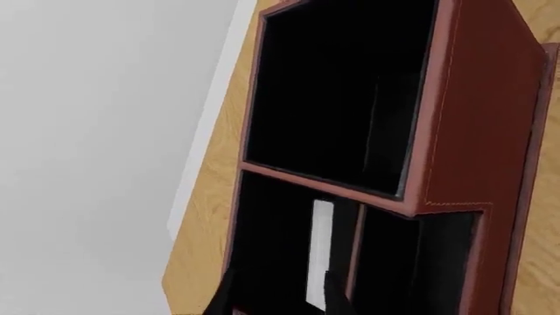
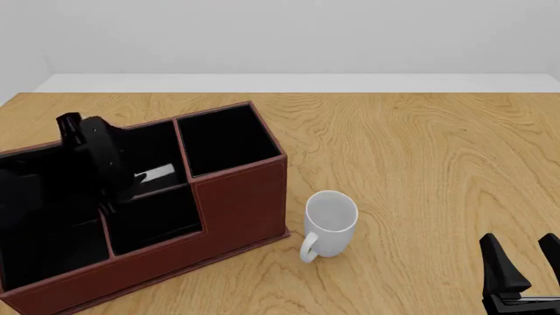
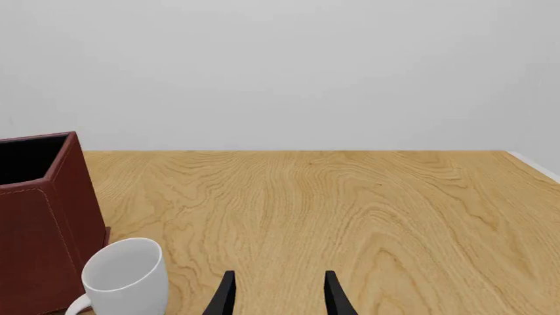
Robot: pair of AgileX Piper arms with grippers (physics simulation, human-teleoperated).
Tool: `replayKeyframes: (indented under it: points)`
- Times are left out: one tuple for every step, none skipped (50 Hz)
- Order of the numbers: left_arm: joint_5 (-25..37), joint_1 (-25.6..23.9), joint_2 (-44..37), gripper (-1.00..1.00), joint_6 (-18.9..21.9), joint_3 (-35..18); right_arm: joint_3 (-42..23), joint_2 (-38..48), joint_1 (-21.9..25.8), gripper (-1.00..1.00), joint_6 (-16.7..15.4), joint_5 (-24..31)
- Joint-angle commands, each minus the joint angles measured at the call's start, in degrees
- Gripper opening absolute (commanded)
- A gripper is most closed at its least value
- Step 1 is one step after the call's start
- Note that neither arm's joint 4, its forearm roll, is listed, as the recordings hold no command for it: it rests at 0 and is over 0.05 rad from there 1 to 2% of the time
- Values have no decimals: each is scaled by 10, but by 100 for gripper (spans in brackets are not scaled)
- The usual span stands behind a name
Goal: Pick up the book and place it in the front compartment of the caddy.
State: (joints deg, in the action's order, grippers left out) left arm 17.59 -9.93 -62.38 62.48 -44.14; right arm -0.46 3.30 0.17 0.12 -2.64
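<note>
The caddy (image 2: 240, 200) is a reddish-brown box with black compartments at the table's left. Of the book, only the white page-edge band (image 2: 156, 172) stands out against the black interior. It shows in the compartment just behind the low front compartment (image 2: 153, 220), beside the divider. My left gripper (image 1: 280, 298) is above the caddy, open, its fingers not yet around the book (image 1: 320, 252). My right gripper (image 2: 522, 254) is open over the table's near right corner and holds nothing.
A white mug (image 2: 331, 223) stands just right of the caddy's front corner, and the right wrist view shows the mug (image 3: 127, 275) too. The caddy's tall back compartment (image 2: 223, 141) is black inside. Bare wooden table (image 2: 420, 164) stretches to the right.
</note>
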Motion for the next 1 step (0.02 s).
replayKeyframes:
  points:
    - [29, -2, 32, 100, 1, -2, 0, 0, 0, 100, 0, 0]
